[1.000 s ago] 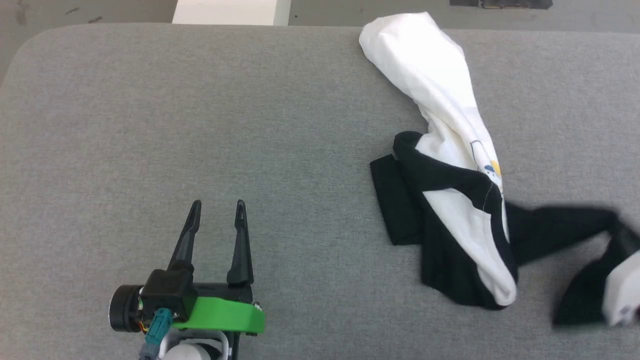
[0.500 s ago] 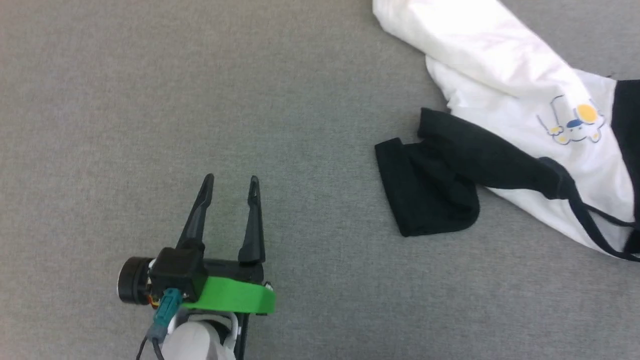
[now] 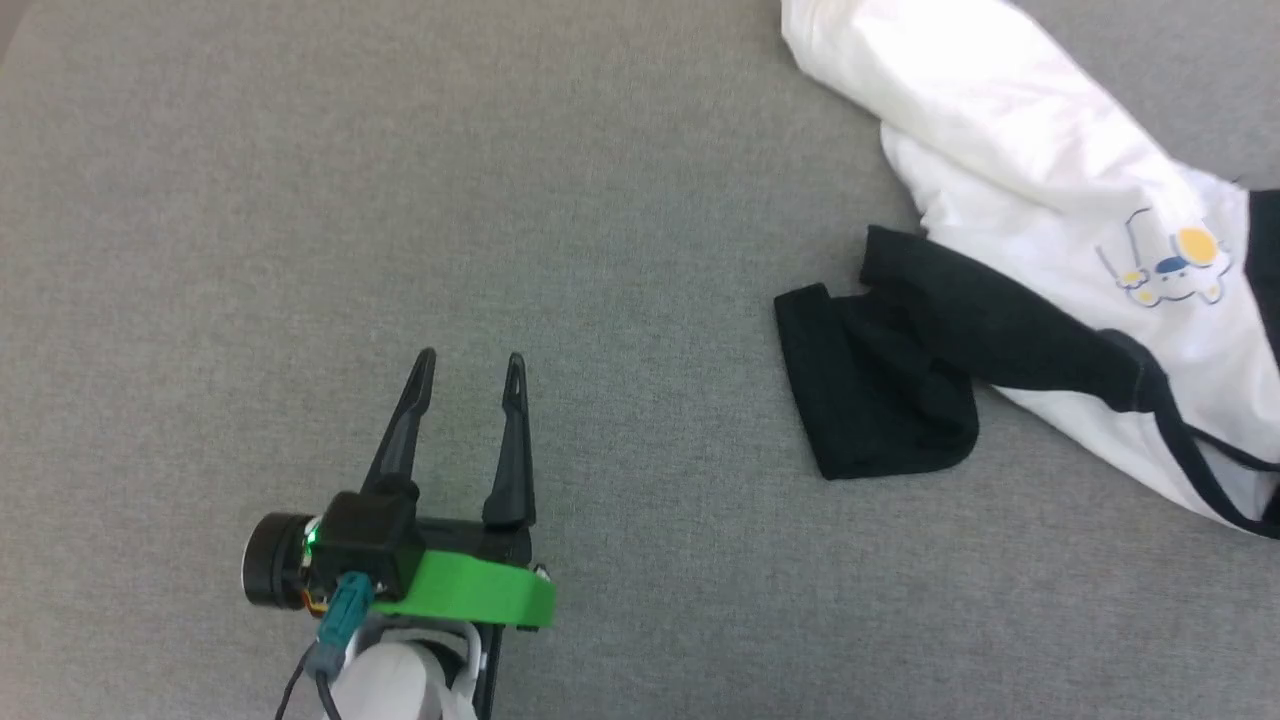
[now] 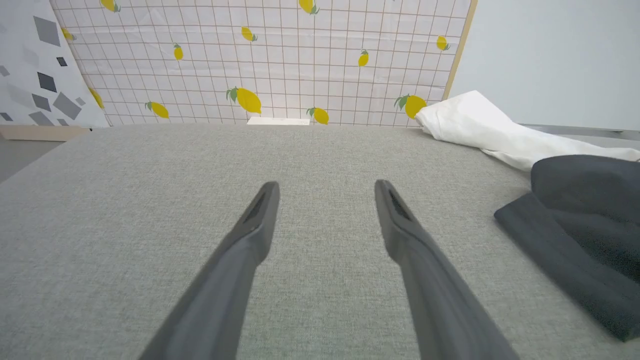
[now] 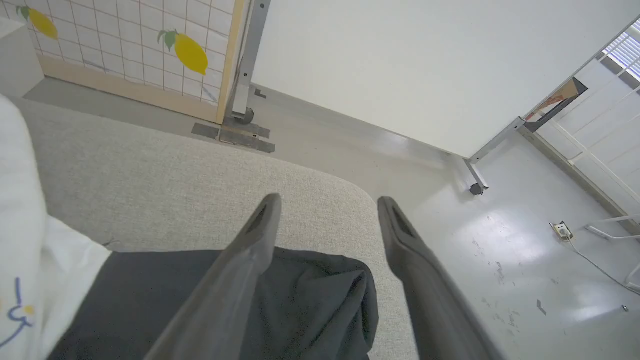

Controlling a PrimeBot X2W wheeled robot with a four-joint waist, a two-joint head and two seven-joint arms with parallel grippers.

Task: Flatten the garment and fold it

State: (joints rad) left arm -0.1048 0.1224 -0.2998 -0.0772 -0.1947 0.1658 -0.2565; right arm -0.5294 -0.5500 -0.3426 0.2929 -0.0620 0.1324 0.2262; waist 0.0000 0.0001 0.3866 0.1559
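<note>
A white soft-cloth T-shirt with black raglan sleeves and neckband [image 3: 1010, 180] is lying rumpled on the right part of the grey cloth-covered bench [image 3: 300, 200], its small yellow-and-blue cartoon print [image 3: 1170, 268] facing up. One black sleeve [image 3: 880, 410] is lying doubled over at its left; seemingly the other sleeve [image 5: 310, 300] is resting near the bench's rounded corner.

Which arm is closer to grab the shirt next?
The right. The right gripper has open jaws over the black sleeve; the left gripper sits over grey table, apart from the garment.
</note>
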